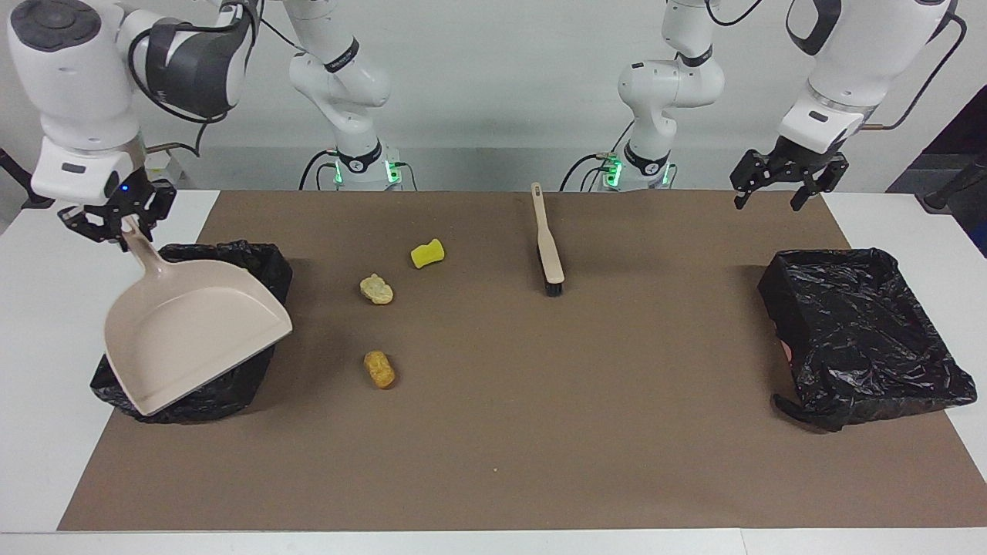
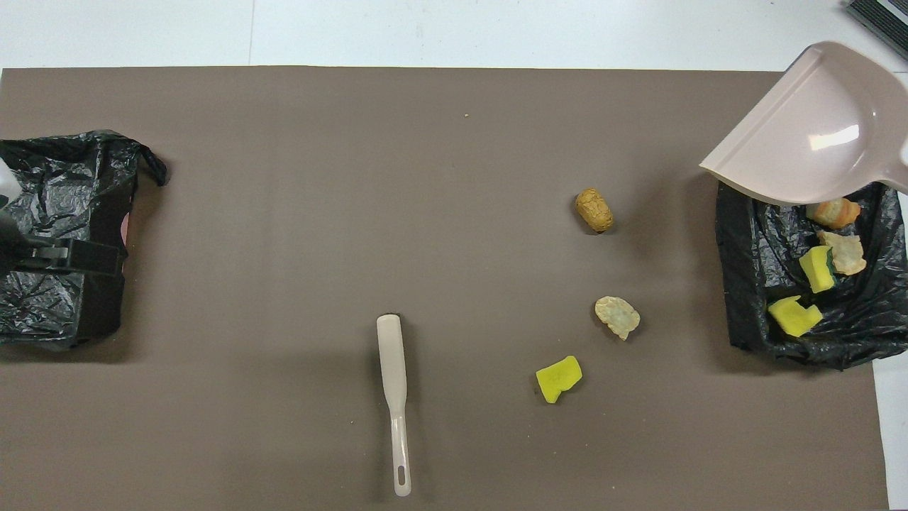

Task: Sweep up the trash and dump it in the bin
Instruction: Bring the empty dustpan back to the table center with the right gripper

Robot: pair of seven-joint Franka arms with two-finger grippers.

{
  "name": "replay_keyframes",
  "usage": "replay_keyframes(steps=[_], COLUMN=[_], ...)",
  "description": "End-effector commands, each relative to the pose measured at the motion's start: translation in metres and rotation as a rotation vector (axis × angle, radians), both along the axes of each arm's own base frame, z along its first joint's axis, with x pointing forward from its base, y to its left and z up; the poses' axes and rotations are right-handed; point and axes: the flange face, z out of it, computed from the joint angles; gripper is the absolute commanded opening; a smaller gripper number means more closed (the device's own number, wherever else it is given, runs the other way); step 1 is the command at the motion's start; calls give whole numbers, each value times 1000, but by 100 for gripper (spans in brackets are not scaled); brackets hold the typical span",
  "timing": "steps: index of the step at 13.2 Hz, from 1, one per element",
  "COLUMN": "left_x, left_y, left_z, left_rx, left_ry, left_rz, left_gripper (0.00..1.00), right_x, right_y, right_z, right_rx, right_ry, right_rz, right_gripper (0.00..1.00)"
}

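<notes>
- Right gripper (image 1: 122, 228): clenched on the end of the handle of the beige plastic dustpan (image 1: 193, 331). The pan hangs tilted, lip down, over the black-bag-lined bin (image 1: 266, 266) at the right arm's end of the table. The pan looks empty.
- Left gripper (image 1: 766, 204): fingers spread, holding nothing. It waits in the air by the second bag-lined bin (image 1: 864, 331) at the left arm's end.
- Trash: four pieces lie in the bin under the pan, per the overhead view. Three are loose on the brown mat (image 1: 540, 447): a yellow sponge chunk (image 1: 427, 253), a pale tan lump (image 1: 376, 289) and a golden-brown lump (image 1: 378, 368), the last farthest from the robots.
- Beige long-handled brush (image 1: 548, 247): lies on the mat, untouched, well apart from the loose pieces, toward the left arm.

Risks as I judge them:
- The pan lip sits close above the bag rim. A low carry toward the mat could snag the plastic and drag or tip the bin.
- The grip is far out on the handle, so the pan may swivel when pressed down.
- The rounded brown lump may roll away from the brush, and the light sponge may hop over the lip.
</notes>
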Motion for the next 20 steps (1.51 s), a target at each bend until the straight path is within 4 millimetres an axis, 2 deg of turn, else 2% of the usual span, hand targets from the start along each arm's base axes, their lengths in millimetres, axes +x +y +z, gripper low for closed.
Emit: replay_keyframes(steps=[1, 4, 7, 9, 11, 13, 14, 15, 16, 18, 20], left_x=[-1, -1, -1, -2, -1, -2, -1, -1, -1, -1, -2], left_y=[4, 4, 4, 4, 4, 4, 4, 4, 4, 4, 4], left_z=[5, 5, 5, 6, 5, 6, 5, 5, 5, 5, 6], left_rx=[2, 2, 2, 2, 2, 2, 2, 2, 2, 2, 2], left_ry=[1, 1, 1, -1, 1, -1, 1, 1, 1, 1, -1], left_rz=[4, 4, 3, 3, 4, 3, 3, 3, 3, 3, 3], left_gripper=[100, 100, 100, 100, 100, 100, 100, 100, 100, 100, 100], right_x=[4, 8, 21, 37, 53, 60, 66, 73, 76, 72, 70], right_y=[43, 135, 206, 266, 296, 335, 357, 366, 378, 416, 461], right_z=[1, -9, -39, -56, -71, -85, -105, -119, -127, -152, -185], right_rx=[63, 110, 170, 194, 216, 247, 247, 254, 265, 285, 307], right_ry=[-51, -98, -129, -156, -171, -180, -177, -171, -179, -197, -210], right_rz=[-87, -191, -367, -453, -510, -572, -617, -647, -658, -704, -743], right_gripper=[0, 0, 0, 0, 0, 0, 0, 0, 0, 0, 0])
